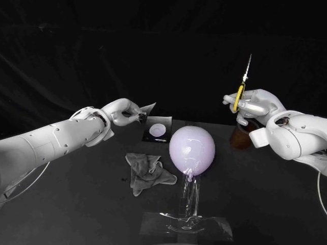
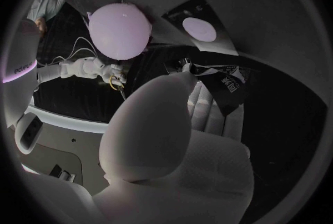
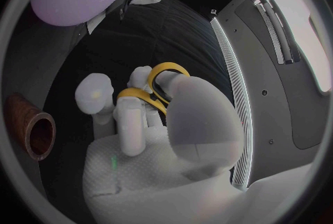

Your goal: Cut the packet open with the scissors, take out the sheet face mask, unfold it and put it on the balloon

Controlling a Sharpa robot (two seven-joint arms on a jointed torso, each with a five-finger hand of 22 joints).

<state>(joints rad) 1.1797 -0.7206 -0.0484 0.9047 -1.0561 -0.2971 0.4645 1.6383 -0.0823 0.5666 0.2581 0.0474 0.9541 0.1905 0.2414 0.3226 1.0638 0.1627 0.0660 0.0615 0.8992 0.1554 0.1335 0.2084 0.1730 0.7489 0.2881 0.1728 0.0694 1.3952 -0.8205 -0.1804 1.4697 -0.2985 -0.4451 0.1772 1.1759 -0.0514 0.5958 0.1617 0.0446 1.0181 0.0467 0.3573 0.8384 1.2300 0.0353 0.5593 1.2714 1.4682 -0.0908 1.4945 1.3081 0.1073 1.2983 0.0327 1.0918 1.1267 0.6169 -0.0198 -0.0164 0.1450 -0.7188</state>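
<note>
Holding the packet [image 1: 147, 108] aloft left of the balloon [image 1: 191, 149], the left hand [image 1: 121, 112] pinches it, presenting an edge for cutting; the right hand [image 1: 255, 106] grips the scissors [image 1: 243, 81] upright, right of the balloon.

— Desk: What's your count?
— Me: I count one balloon [image 1: 191, 149], one pair of scissors [image 1: 239, 96], one packet [image 1: 147, 108], one grey cloth [image 1: 146, 172], one brown cylinder [image 1: 239, 139], one clear stand [image 1: 187, 220], one dark card [image 1: 157, 131] (print unreadable from here), and two hands: left hand [image 1: 123, 113], right hand [image 1: 258, 105].
</note>
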